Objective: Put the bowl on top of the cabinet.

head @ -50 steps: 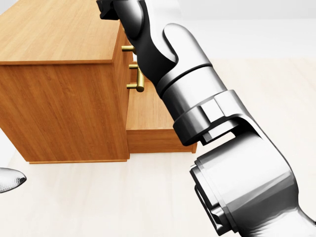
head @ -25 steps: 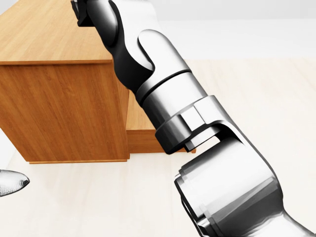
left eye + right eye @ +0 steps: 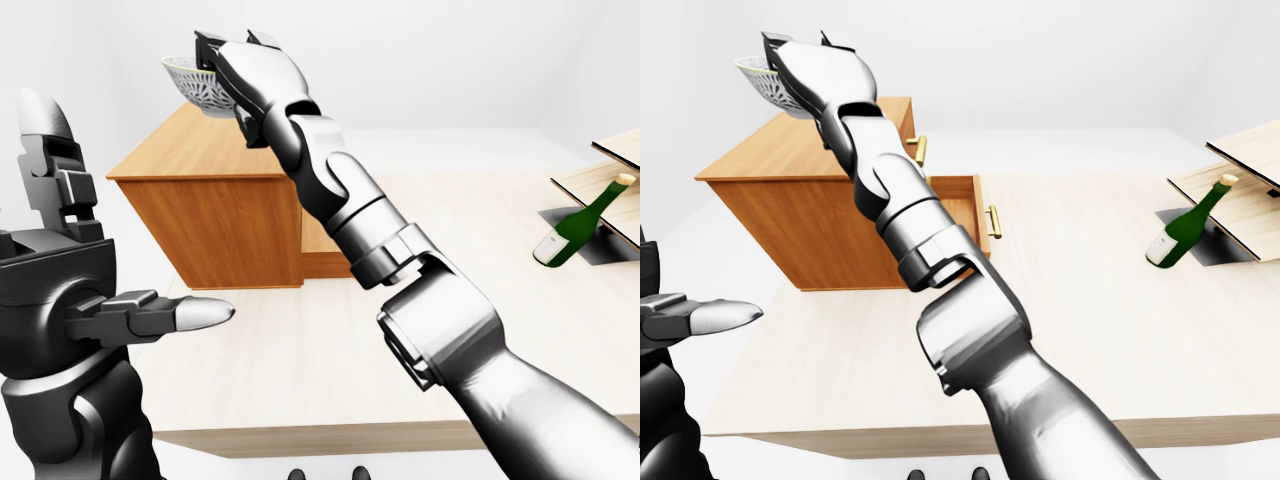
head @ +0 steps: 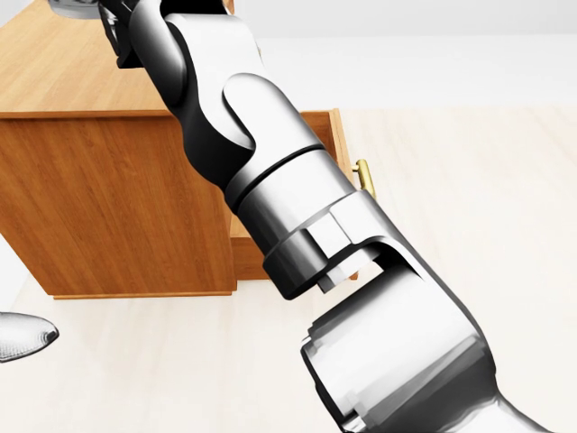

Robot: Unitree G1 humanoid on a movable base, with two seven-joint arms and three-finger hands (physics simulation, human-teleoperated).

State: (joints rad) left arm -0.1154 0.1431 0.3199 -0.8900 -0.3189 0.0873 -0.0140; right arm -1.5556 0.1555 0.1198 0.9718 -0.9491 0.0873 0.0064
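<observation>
Up above the cabinet (image 3: 205, 150) top, toward its left edge in the left-eye view, the right hand (image 3: 245, 70) grips the bowl (image 3: 190, 85), so the landing spot looks straight below, while the left hand (image 3: 75, 285) hangs open, well apart

Bowl (image 3: 193, 86) in my right hand (image 3: 215, 62), hanging above cabinet (image 3: 220, 215) at table's (image 3: 300, 350) left; bottle (image 3: 578, 226) leaning far right.

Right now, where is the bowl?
Upper left of the left-eye view: the bowl is gripped in the fingers of the right hand and appears to hang over the top of the cabinet, not yet set down.
</observation>
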